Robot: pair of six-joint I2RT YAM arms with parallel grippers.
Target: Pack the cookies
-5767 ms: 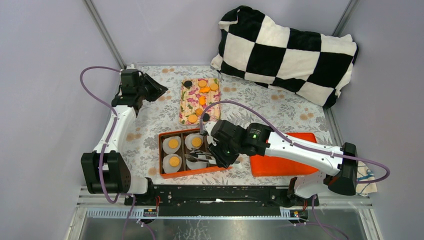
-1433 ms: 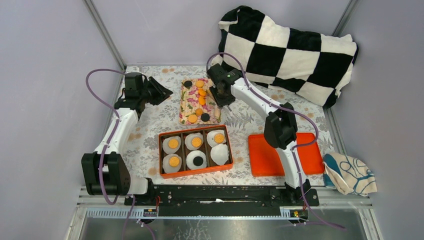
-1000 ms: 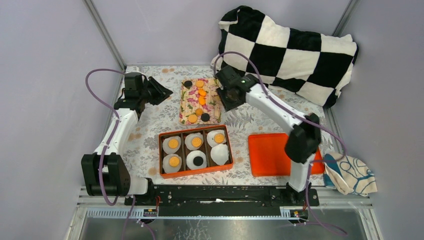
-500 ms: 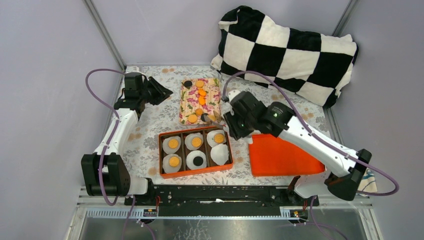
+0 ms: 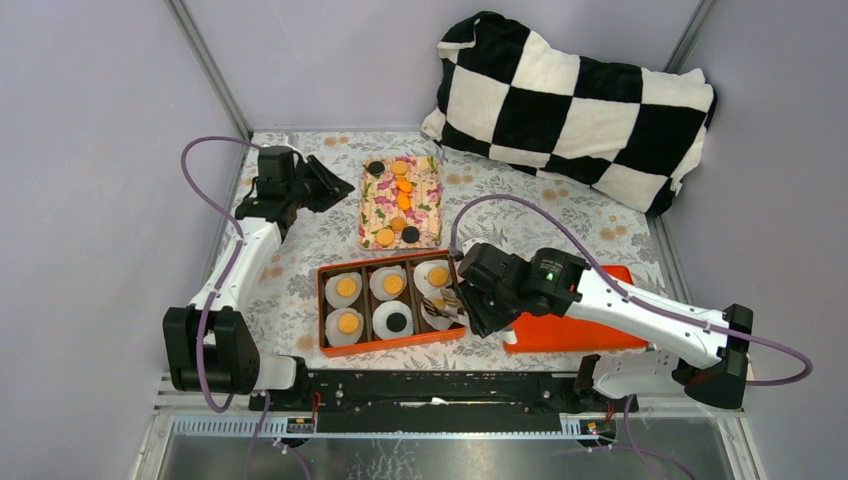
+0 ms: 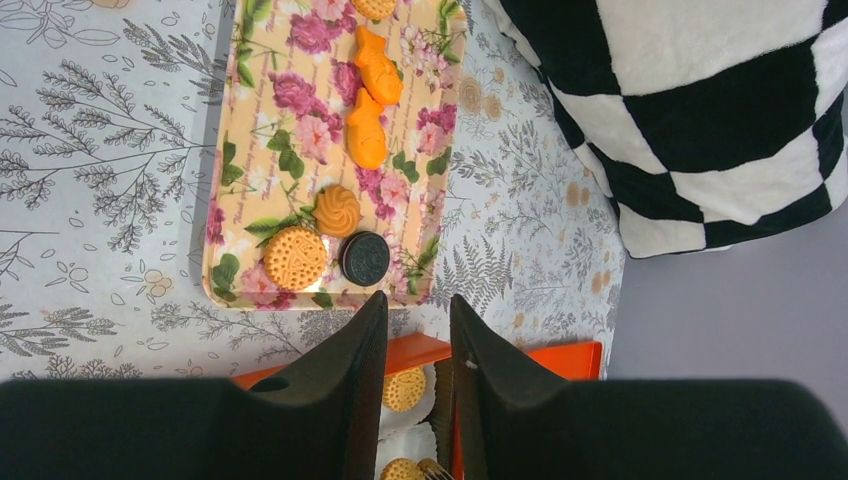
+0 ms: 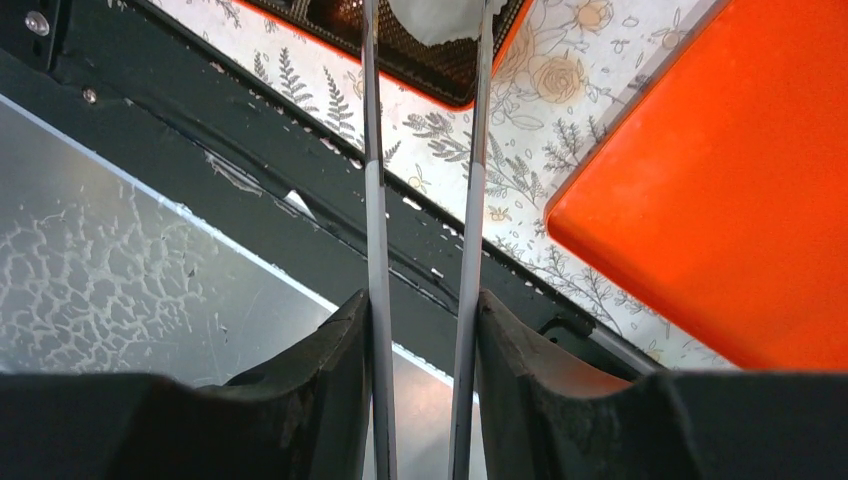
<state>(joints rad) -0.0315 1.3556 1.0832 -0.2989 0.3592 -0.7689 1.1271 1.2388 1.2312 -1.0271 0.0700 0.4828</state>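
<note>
Flowered worktop (image 5: 300, 230), right end effector (image 7: 422, 300) clamped on tongs (image 7: 373, 200) over the box's (image 5: 322, 300) near-right cup (image 7: 440, 15); go low and centred before releasing; cookies (image 6: 295, 258) wait on the tray (image 6: 290, 130); left end effector (image 6: 416, 300) idle, slightly apart.

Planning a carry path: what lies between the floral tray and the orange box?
Bare tablecloth only, between floral tray and orange box, in the top view.

Overhead from behind; wrist views close, downward, sharing orange box (image 5: 390, 344).

No legible text or labels.
</note>
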